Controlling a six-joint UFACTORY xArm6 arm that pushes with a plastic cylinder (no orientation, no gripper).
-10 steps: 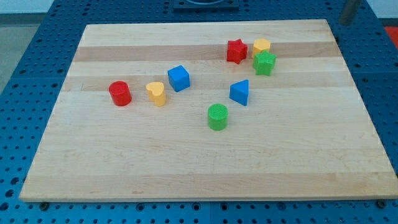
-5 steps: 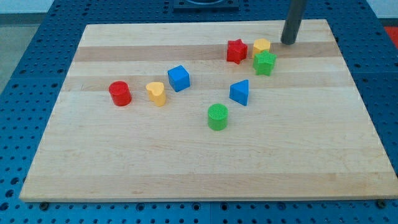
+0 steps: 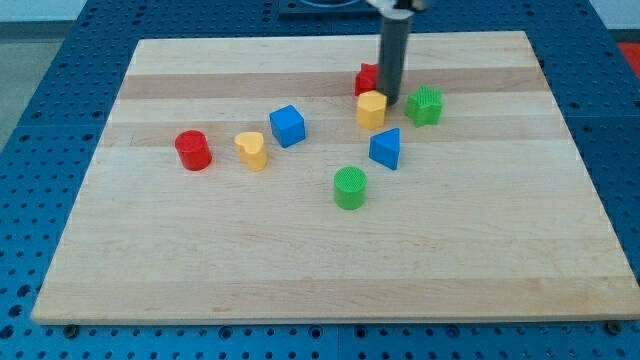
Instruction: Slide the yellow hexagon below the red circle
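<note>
Eight small blocks lie on the wooden worktop [image 3: 150,280], listed here from the view's left to its right. Red circle [image 3: 192,150]: the reference block, standing alone well toward the left. Yellow heart [image 3: 252,150]: just beside the circle on its right. Blue cube [image 3: 287,126]: near the heart, slightly higher in the view. Green cylinder [image 3: 350,188]: lowest block, near mid-board. Red star [image 3: 366,78]: partly hidden behind the rod, so its outline can only be guessed. Yellow hexagon [image 3: 371,109]: the block to be moved, sitting below the red star and above the blue triangular block [image 3: 385,149], well apart from the red circle. My tip [image 3: 389,103]: at the hexagon's right edge, apparently touching it, between hexagon and green star [image 3: 425,105]. No jaws exist on this arm; it ends in a plain rod, so nothing is gripped and the hexagon can only be pushed. Handling, as a judgement: the hexagon looks like light, rigid plastic that should slide readily on smooth wood yet may spin away if pushed off-centre; contact is best placed squarely on a flat face opposite the intended travel, steering below the blue cube and the yellow heart.
</note>
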